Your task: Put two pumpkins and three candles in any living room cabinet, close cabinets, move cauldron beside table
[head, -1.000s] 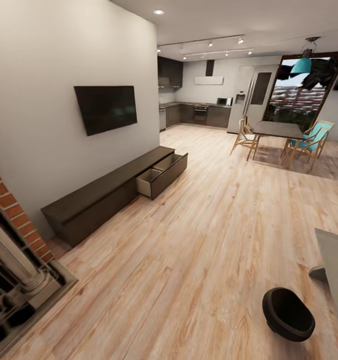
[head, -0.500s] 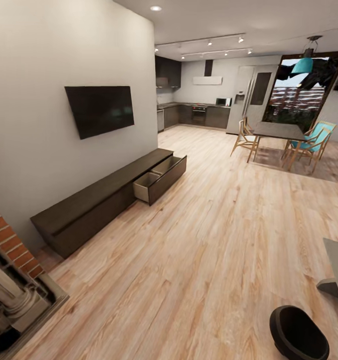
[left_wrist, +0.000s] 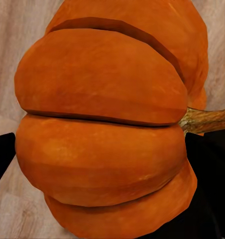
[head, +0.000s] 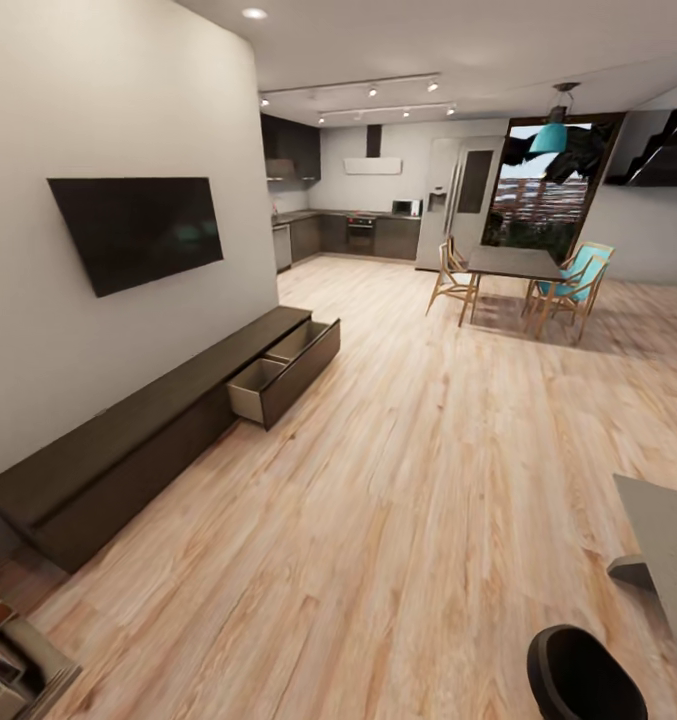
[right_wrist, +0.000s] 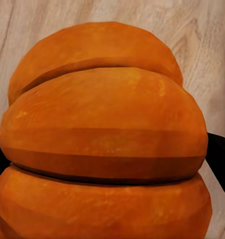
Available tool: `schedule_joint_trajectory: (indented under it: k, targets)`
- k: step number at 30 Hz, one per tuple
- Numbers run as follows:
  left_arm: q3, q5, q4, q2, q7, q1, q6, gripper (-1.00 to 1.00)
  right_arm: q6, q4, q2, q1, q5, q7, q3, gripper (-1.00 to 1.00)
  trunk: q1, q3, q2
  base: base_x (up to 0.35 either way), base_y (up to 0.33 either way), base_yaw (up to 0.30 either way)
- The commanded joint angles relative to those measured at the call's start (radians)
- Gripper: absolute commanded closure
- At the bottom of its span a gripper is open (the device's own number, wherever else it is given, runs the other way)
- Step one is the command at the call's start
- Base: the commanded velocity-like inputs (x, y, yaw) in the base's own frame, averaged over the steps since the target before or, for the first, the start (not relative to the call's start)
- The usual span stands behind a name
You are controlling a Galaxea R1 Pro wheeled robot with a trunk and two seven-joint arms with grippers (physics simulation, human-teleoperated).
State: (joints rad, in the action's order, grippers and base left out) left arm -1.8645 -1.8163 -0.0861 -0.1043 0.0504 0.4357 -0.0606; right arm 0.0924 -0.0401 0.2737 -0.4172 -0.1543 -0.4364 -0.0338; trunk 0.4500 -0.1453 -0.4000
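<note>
Floor (head: pixel 418 480): pale wood planking, visible grain, light satin sheen. Cabinet (head: pixel 128 450): dark-brown wood, matt, smooth flat fronts; open drawer (head: pixel 278 375) lined in pale beige. Cauldron (head: pixel 578 675), at 5 o'clock: matt black. Pumpkins (left_wrist: pixel 107 134) (right_wrist: pixel 105 144): orange, ribbed, dull skin; one with a rough, fibrous brown stem (left_wrist: pixel 207 119). Wall (head: pixel 98 110): smooth matt paint.

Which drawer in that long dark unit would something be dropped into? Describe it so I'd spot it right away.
Find the black TV on the white wall; under it a long, low dark-brown cabinet runs along the floor. At its end nearer the kitchen, one drawer is pulled out over the wood floor, showing a pale beige inside. Every other front is flush and shut.
</note>
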Motion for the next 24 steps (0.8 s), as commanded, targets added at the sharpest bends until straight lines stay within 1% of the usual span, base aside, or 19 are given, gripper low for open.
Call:
schedule_joint_trajectory:
  k: [1,14,24]
  targets:
    - [-0.001,0.002,0.000,0.000,0.002,0.000,-0.001,1.00,0.000,0.000,0.000,0.000,-0.001,0.001,0.002,1.00,0.000,0.001,0.000,0.330,0.000,-0.261]
    - [-0.001,0.002,0.001,0.000,0.002,0.000,-0.001,1.00,0.000,0.000,0.001,0.000,-0.001,0.001,0.002,1.00,0.000,0.011,0.000,0.330,0.000,-0.252]
    - [-0.001,0.002,0.002,-0.001,0.002,0.000,-0.001,1.00,0.000,0.000,0.001,0.000,-0.001,0.001,0.002,1.00,0.000,0.011,0.000,0.330,0.000,-0.119]
